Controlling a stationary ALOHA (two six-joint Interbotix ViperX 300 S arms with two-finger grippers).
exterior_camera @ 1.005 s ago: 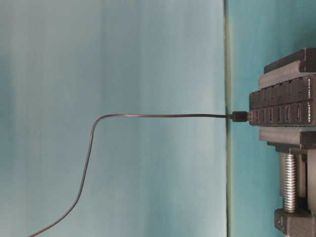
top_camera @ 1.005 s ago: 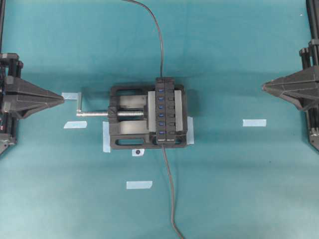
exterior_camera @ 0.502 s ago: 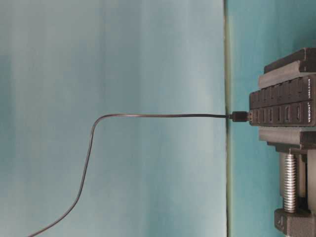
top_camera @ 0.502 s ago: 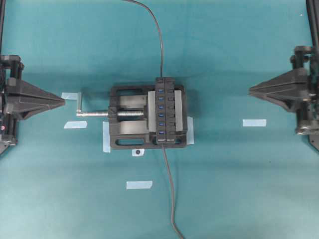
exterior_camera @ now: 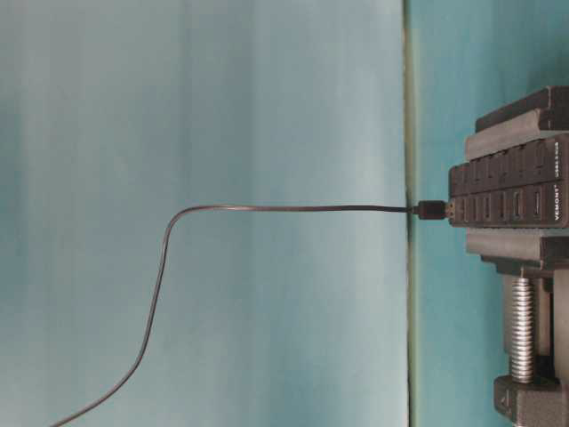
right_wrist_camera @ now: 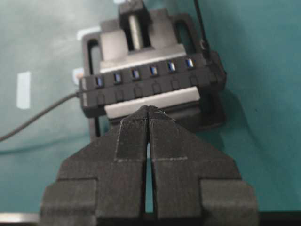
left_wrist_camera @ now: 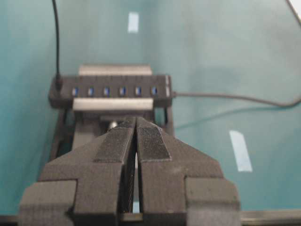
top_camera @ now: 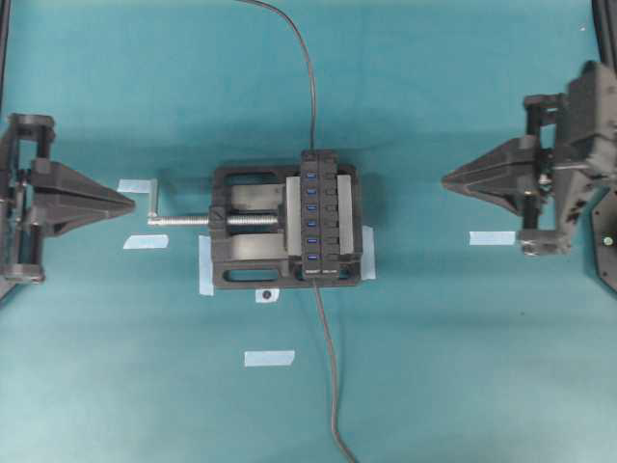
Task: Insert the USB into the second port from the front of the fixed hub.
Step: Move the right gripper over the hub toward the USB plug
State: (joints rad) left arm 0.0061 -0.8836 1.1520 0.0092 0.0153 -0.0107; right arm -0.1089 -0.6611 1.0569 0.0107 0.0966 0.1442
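Observation:
The fixed hub (top_camera: 324, 217) is a long black bar with a row of blue slots, clamped in a vise. The USB (top_camera: 310, 154) is a small black plug standing at the hub's far end, where the row of slots ends; its thin cable rises away from it. The same plug shows in the table-level view (exterior_camera: 433, 210) and both wrist views (left_wrist_camera: 58, 84) (right_wrist_camera: 205, 47). The second slot from the front (top_camera: 311, 238) is empty. My left gripper (top_camera: 130, 203) is shut and empty, left of the vise handle. My right gripper (top_camera: 445, 180) is shut and empty, well right of the hub.
The black vise (top_camera: 241, 256) has a silver screw (top_camera: 183, 219) and handle pointing left toward my left gripper. The hub's own dark lead (top_camera: 330, 367) runs from its front end to the near table edge. Pale tape strips (top_camera: 492, 237) (top_camera: 269, 358) (top_camera: 145, 241) lie on the teal cloth.
Both arms have swung inward toward the vise, the right one much farther than the left. Both grippers stayed shut. The plug and cable have not moved.

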